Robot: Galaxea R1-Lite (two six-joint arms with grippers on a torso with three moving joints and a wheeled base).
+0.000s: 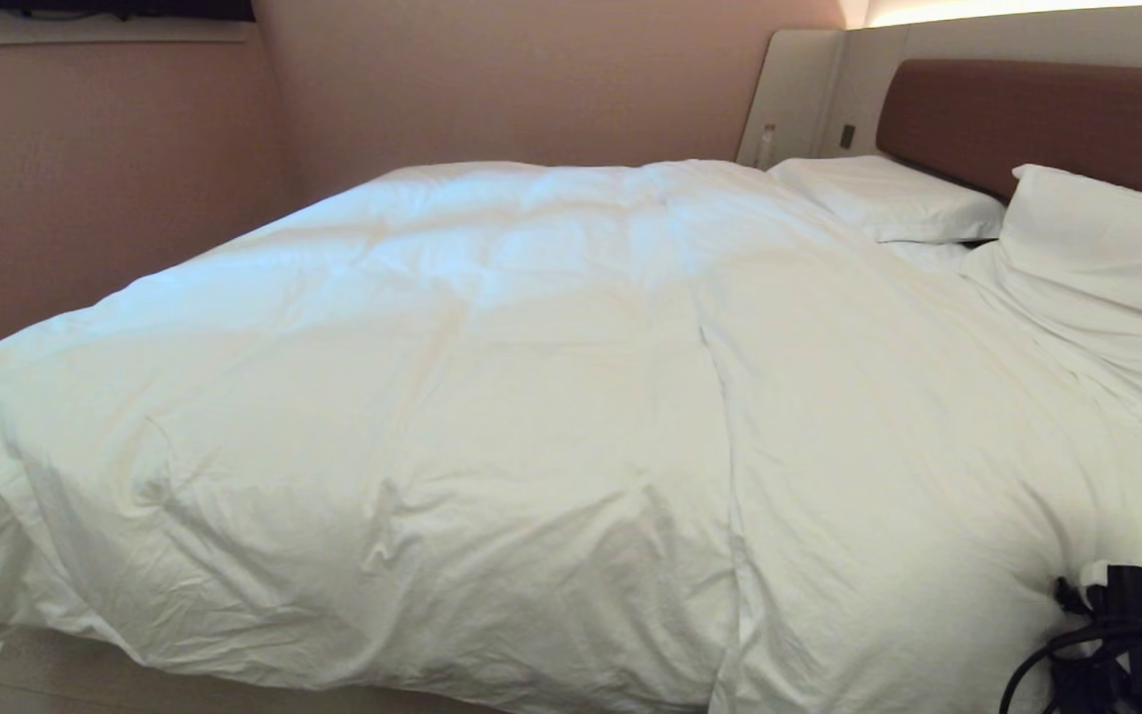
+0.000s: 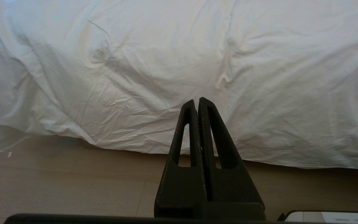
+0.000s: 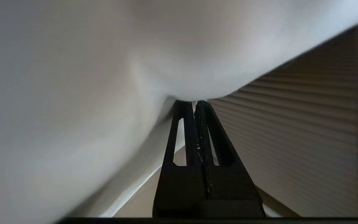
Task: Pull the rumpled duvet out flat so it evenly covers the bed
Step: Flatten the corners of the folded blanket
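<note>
Right hand (image 3: 196,104), closed on nothing with the duvet (image 1: 531,377) edge just ahead of its fingertips, sits nearer the bed's (image 1: 1027,119) headboard end than the parked, closed left hand (image 2: 196,102).

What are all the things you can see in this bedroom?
duvet: one, white, spread wrinkled over the bed, its edge hanging down the near side
pillows: two, white, at the head end by the headboard
headboard: one, brown, at the far right
wall: pinkish, behind the bed
floor: light wood, below the duvet's edge
left gripper: one, black, jaws shut, over the floor beside the bed, holding nothing
right gripper: one, black, jaws shut, by the duvet's fabric at the near right corner
</note>
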